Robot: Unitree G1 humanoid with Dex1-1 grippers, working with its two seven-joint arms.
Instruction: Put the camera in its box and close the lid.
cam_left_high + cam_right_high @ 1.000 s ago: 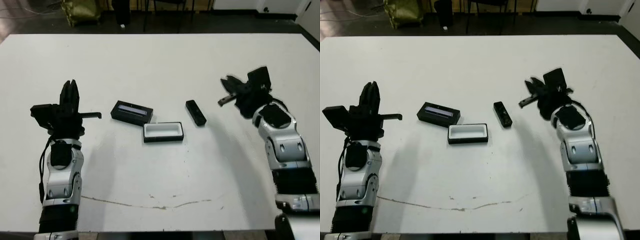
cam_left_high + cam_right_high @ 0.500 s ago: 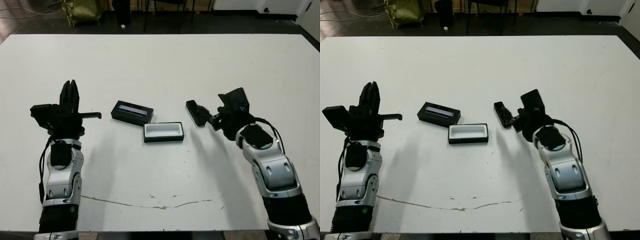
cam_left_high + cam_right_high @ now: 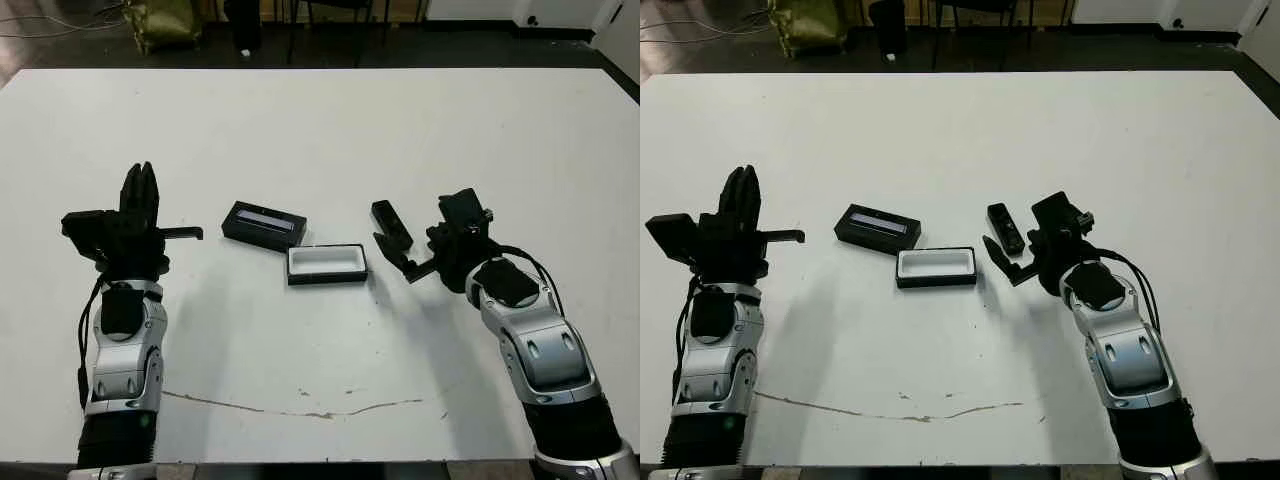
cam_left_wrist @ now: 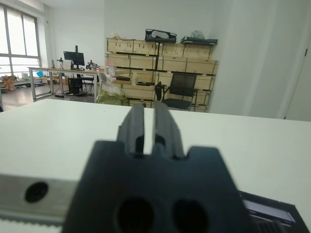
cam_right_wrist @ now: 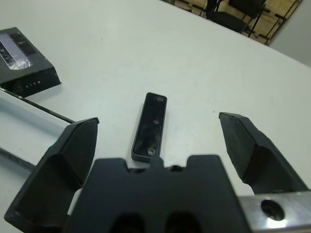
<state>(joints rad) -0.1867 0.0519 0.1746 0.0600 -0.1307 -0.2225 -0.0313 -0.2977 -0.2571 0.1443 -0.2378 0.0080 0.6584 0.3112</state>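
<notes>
Right hand (image 3: 402, 255): two black fingers spread wide apart, gripping nothing, poised low over the white worktop (image 3: 330, 130) just short of the camera. Left hand (image 3: 140, 190): fingers pressed together, empty, well off to the left side. Shallow black rectangular tray with white lining (image 3: 327, 264): open, lying flat. Slim black rectangular camera (image 3: 391, 224): flat on the worktop, right of the tray (not touching it). Flat black lid with pale bluish-grey stripe (image 3: 263, 223): behind the tray, touching its far left corner.
</notes>
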